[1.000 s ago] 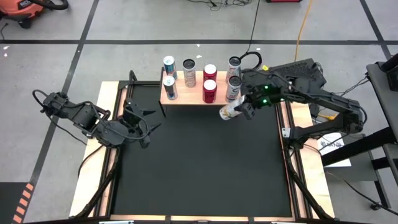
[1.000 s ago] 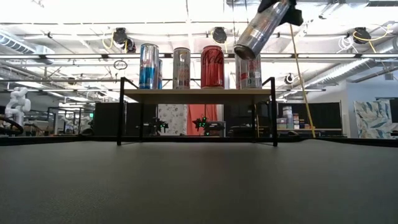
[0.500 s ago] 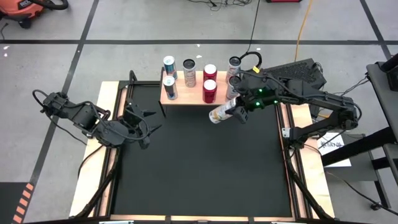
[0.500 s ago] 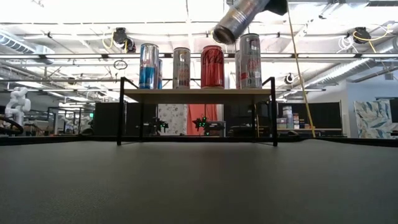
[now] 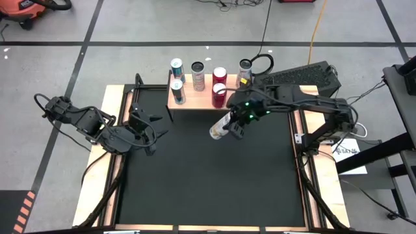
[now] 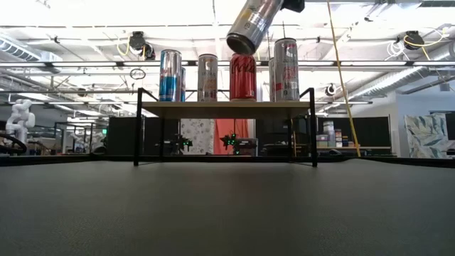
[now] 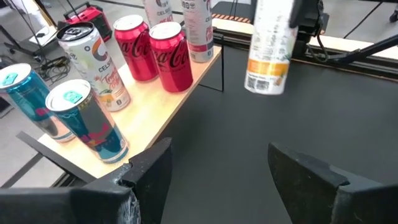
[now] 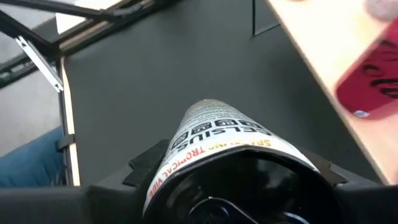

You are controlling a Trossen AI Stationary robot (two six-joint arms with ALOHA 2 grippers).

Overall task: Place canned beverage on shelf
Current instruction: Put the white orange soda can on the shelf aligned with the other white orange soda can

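Gripped by the right pincer (image 5: 232,127), the can (image 5: 220,127) is held tilted in the air over the bench (image 5: 208,182), just in front of the shelf (image 5: 188,99), presumably to reach an open slot; left pincer (image 5: 151,127) parked open, empty.

Cans (image 7: 163,55) upright on shelf (image 7: 158,118); silver can (image 7: 271,46) hangs above black mat (image 7: 249,143).

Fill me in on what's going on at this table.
The right gripper holds a silver can tilted in the air over the black mat, in front of the shelf. Seven cans already stand on the shelf: blue, silver and red ones. The left gripper waits open near the shelf's left end, holding nothing.
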